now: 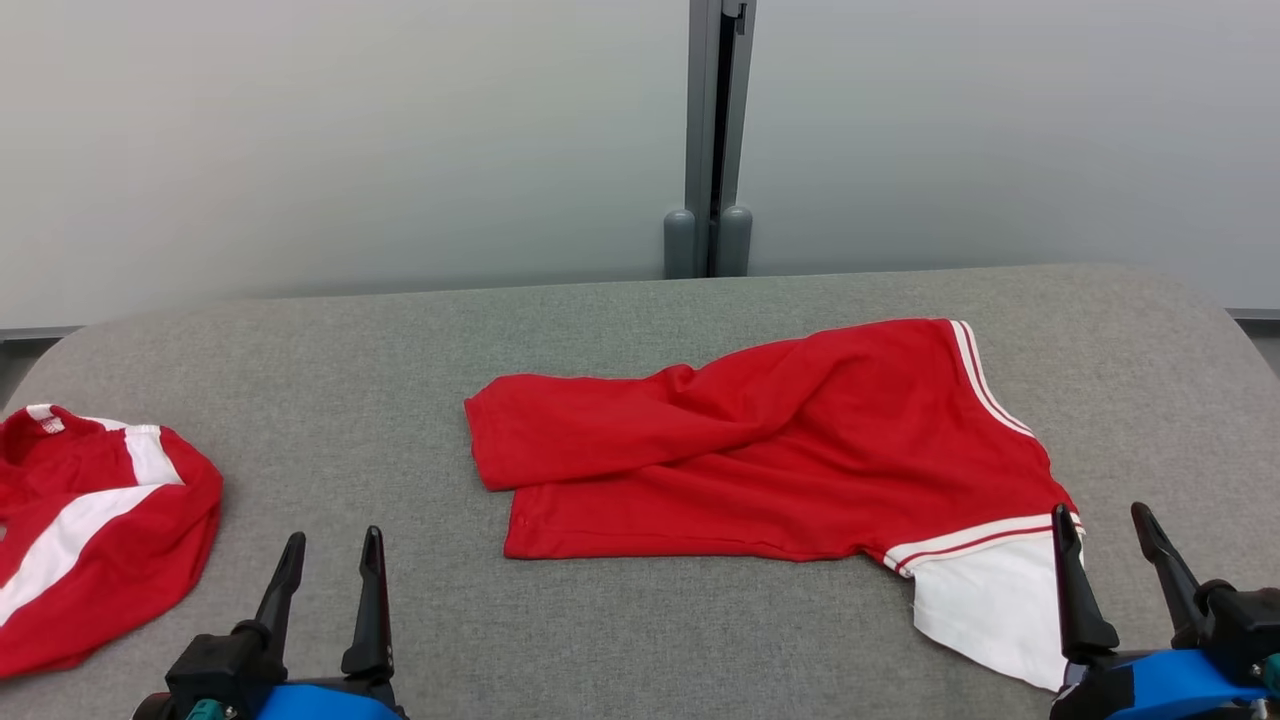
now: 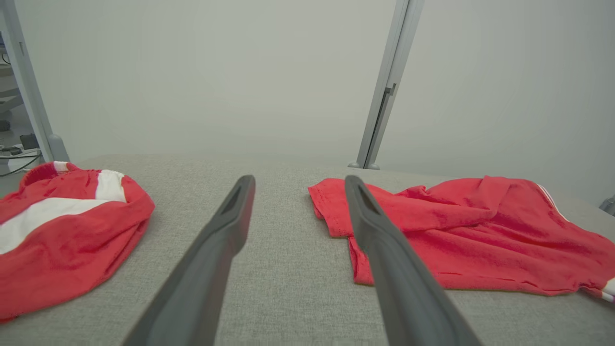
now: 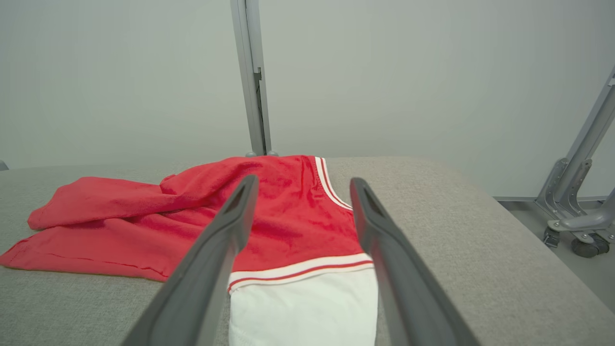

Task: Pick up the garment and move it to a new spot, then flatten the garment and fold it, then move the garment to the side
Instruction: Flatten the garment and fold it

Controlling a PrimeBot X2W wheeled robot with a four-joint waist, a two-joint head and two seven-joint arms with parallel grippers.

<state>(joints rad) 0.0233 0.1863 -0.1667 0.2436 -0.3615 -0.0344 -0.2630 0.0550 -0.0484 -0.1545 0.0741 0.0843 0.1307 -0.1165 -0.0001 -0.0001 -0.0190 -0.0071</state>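
On the table (image 1: 400,380), right of centre, the red garment (image 1: 760,450) is spread out but rumpled, with one layer lapped over its far left part. Its long axis runs across the table from left to right. A white panel (image 1: 990,610) with striped trim hangs at the near right corner. That corner lies just ahead of the right end effector (image 1: 1100,510), whose fingers are spread wide with nothing held. In the right wrist view the panel is seen between those fingers, though whether it is touched cannot be told. The left end effector (image 1: 335,535) is likewise open and empty. It is set well apart from the garment's left hem (image 1: 515,520), with bare table between. The right arm is therefore judged the nearer one, and the left would have to be carried rightward and forward to reach the hem. A second garment (image 1: 90,540), red and white, is bunched at the table's left edge.
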